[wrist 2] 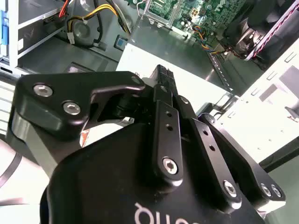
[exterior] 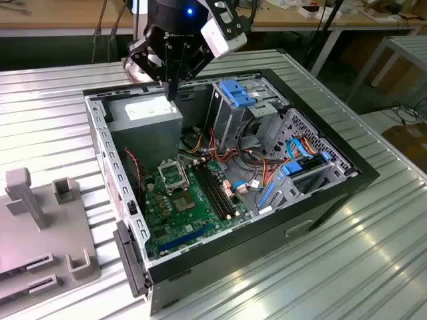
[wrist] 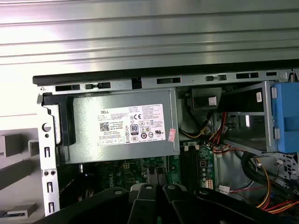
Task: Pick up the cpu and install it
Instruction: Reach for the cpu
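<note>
My gripper hangs closed, the power supply right beneath it. Dropping here would ram that casing, with the socket well beyond.

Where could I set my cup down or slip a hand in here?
The ribbed table is bare on the exterior view's right of the computer case, and in the narrow strip between case and grey fixture. Inside, cables and the motherboard crowd it; the gripper hangs over the power supply.

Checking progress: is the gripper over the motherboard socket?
No, the gripper hangs above the grey power supply, apart from the socket.
</note>
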You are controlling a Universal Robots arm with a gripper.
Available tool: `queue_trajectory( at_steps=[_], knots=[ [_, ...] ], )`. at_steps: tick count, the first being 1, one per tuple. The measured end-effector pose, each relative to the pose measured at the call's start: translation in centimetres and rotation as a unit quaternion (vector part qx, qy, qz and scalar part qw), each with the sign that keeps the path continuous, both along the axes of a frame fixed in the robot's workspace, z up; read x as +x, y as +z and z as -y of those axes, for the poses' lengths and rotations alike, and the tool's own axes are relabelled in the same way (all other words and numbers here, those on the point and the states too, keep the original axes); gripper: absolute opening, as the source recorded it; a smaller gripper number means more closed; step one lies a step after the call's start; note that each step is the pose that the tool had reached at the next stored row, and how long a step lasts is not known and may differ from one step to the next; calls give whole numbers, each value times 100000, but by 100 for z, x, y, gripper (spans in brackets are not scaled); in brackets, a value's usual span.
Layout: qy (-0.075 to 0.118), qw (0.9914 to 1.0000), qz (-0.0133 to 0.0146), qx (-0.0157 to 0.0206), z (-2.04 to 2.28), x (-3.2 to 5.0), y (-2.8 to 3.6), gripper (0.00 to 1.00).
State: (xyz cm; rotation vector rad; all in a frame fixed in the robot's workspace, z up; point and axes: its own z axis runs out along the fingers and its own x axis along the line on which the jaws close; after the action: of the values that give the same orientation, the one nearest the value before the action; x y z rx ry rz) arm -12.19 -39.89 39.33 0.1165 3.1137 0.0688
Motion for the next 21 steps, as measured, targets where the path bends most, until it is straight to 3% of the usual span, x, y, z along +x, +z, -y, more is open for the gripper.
queue_trajectory(
  at_steps=[21],
  knots=[
    [0,100000,1,2,0,-46,-1,11]
  ],
)
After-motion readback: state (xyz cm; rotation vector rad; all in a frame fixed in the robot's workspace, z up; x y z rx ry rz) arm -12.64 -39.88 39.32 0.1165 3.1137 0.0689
